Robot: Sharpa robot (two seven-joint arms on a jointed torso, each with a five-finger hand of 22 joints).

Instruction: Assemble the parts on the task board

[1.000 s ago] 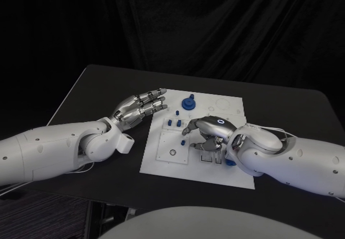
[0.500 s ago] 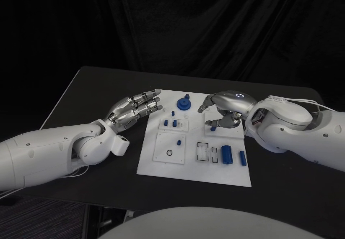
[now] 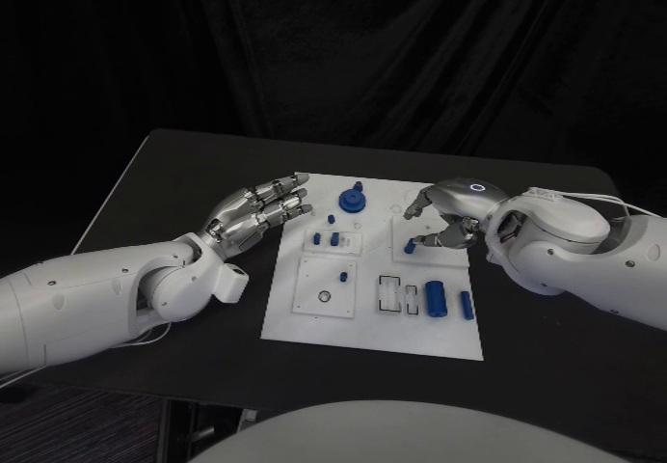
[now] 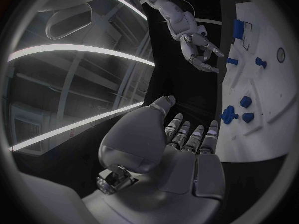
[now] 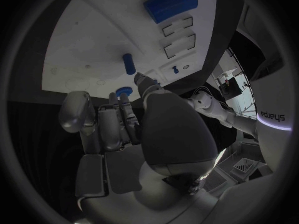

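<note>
The white task board lies mid-table. My right hand hovers over its far right part, fingers loosely curled and holding nothing. A blue peg stands on the board just off its fingertips; the right wrist view shows the peg apart from the fingertips. My left hand floats open, fingers spread, beside the board's far left corner. A blue knobbed gear stands at the far edge, with small blue pieces near it. Two blue cylinders lie at the near right.
A black ring sits in a square plate on the board's near left, next to rectangular slots. Bare black table surrounds the board, with its edges at far left and far right.
My right hand left the board's near right and went to the far right, where a blue peg now stands; it has drawn slightly back from it. The left hand barely moved.
</note>
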